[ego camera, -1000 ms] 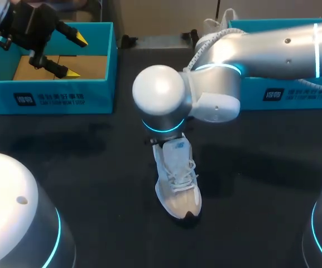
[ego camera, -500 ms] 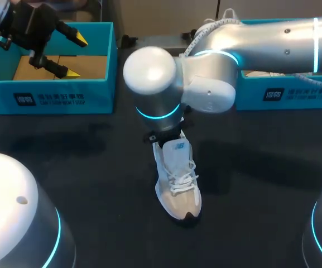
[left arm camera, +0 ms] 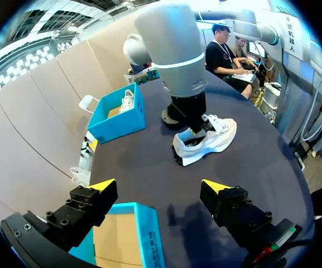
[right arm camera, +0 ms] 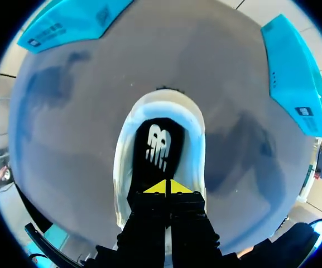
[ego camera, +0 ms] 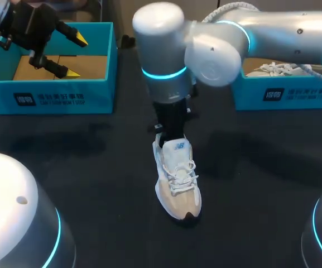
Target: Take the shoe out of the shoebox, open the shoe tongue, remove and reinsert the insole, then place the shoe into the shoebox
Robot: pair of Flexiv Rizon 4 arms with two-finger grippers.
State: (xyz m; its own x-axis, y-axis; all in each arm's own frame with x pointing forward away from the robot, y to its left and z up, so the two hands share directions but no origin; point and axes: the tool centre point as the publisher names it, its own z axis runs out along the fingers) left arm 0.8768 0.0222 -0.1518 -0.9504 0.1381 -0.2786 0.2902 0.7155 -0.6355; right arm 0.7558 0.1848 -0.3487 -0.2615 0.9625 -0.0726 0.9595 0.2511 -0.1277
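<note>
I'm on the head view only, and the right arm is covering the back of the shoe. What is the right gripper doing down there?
Observer: In the right wrist view the right gripper has its yellow tips pressed together, just above the heel end of the black insole.
Operator: Is that insole out yet?
Observer: No, it lies inside the white rim of the shoe. I cannot tell whether the tips pinch its edge.
Operator: Is the shoe lifted?
Observer: No. The left wrist view shows it from the side, with its sole resting on the table.
</note>
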